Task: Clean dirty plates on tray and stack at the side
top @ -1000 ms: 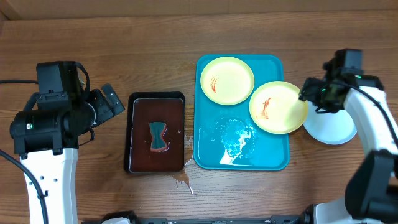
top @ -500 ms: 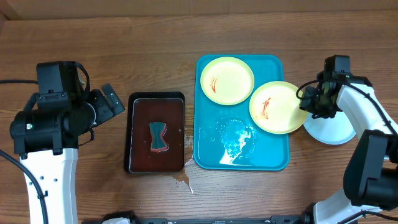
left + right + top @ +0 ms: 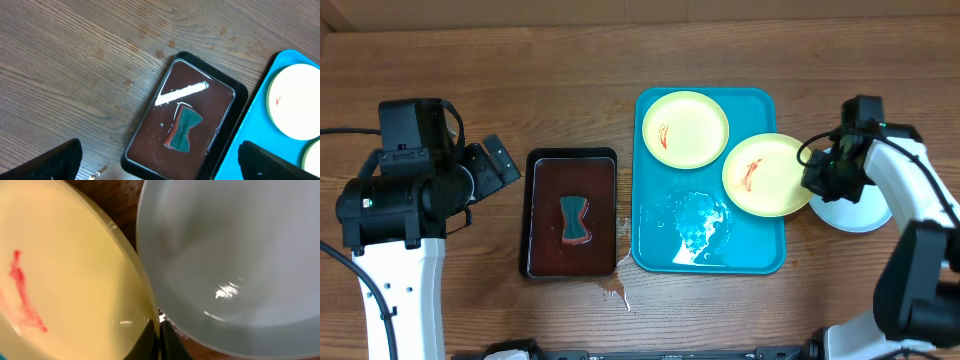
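Two pale yellow plates with red smears lie on the turquoise tray (image 3: 655, 240): one at the far end (image 3: 686, 129), one at the right edge (image 3: 767, 173). My right gripper (image 3: 817, 178) is shut on the right rim of this second plate (image 3: 65, 280), its fingertips (image 3: 160, 335) pinched together over the edge. A pale whitish plate (image 3: 855, 212) rests on the table just right of the tray, touching or nearly touching the held one (image 3: 240, 245). My left gripper (image 3: 505, 165) hangs open well left of the tray, above the wood, holding nothing (image 3: 160, 162).
A dark brown tray (image 3: 571, 160) with liquid and a teal sponge (image 3: 575, 219) sits left of the turquoise tray. Water pools on the turquoise tray's near half (image 3: 698, 228). A small spill marks the wood near the dark tray's front corner (image 3: 615, 290).
My right gripper has closed from open onto the right plate's rim and dropped slightly toward the near side. The plate shifted a little. The left arm has not moved.
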You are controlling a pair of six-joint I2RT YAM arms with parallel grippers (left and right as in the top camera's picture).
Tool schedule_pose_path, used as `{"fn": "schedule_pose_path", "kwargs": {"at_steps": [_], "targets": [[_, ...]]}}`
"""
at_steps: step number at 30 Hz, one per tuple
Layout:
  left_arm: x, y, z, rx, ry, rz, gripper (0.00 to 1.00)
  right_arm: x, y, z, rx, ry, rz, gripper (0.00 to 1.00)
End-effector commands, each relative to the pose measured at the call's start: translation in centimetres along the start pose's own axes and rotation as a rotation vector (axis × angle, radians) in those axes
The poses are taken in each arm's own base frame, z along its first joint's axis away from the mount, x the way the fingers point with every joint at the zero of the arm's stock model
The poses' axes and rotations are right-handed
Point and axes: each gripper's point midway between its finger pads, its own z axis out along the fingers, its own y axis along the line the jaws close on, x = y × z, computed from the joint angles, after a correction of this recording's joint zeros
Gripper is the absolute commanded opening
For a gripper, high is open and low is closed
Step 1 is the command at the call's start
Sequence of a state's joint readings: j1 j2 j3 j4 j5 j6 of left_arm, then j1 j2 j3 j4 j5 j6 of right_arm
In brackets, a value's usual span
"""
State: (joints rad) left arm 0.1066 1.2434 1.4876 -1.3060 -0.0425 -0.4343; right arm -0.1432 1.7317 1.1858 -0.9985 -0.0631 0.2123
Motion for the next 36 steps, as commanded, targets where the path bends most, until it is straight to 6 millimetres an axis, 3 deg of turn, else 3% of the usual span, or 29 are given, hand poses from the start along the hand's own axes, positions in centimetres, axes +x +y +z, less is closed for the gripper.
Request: {"fn": "schedule_pose_path", "kwargs": {"at_steps": [1,5,8,12,18,21,24,25,27,28,30,35,36], "targets": [[-0.7,0.2,-0.8,-0.005,-0.036,0.01,1.0,-1.3,2.1,-6.3,-0.079,-0.15,-0.029,0.04],[-0.7,0.2,-0.8,-0.005,-0.036,0.01,1.0,1.7,5.7,-8.9,-0.194,-0.138,-0.119,0.04],[-0.7,0.2,-0.8,-0.005,-0.036,0.01,1.0,3.9,8.0,-8.7,-0.19,-0.102,-0.213,0.04],[-0.7,0.2,-0.8,-0.005,-0.036,0.01,1.0,7.1,10.7,-6.1,-0.163,-0.068,-0.354,0.04],[-0.9,-0.1,-0.8,0.007,-0.042,-0.014,1.0,10.4,11.1,-0.1,-0.082,-0.082,-0.346,0.04],[-0.8,-0.8,-0.8,0.05,-0.03,-0.075,1.0,10.9,10.5,1.8,-0.087,-0.086,-0.318,0.04],[0.2,-3.1,-1.1,0.179,0.032,-0.059,1.0,10.4,9.9,2.6,-0.099,-0.105,-0.29,0.04],[0.4,-3.5,-1.1,0.2,0.04,-0.034,1.0,10.2,9.8,2.6,-0.103,-0.105,-0.285,0.19],[0.6,-3.9,-1.1,0.219,0.048,0.019,1.0,10.1,10.0,2.2,-0.116,-0.099,-0.285,0.33],[1.0,-4.3,-0.7,0.222,0.066,0.073,0.98,9.7,10.2,1.3,-0.116,-0.1,-0.284,0.47],[2.1,-4.5,0.3,0.193,0.113,0.151,0.91,8.7,10.5,-1.0,-0.105,-0.145,-0.283,0.54],[4.9,-4.1,4.1,0.095,0.227,0.212,0.84,7.1,11.7,-6.8,-0.158,-0.271,-0.298,0.58],[5.8,-4.3,5.3,0.088,0.259,0.225,0.83,6.9,12.0,-8.2,-0.179,-0.302,-0.299,0.65]]}}
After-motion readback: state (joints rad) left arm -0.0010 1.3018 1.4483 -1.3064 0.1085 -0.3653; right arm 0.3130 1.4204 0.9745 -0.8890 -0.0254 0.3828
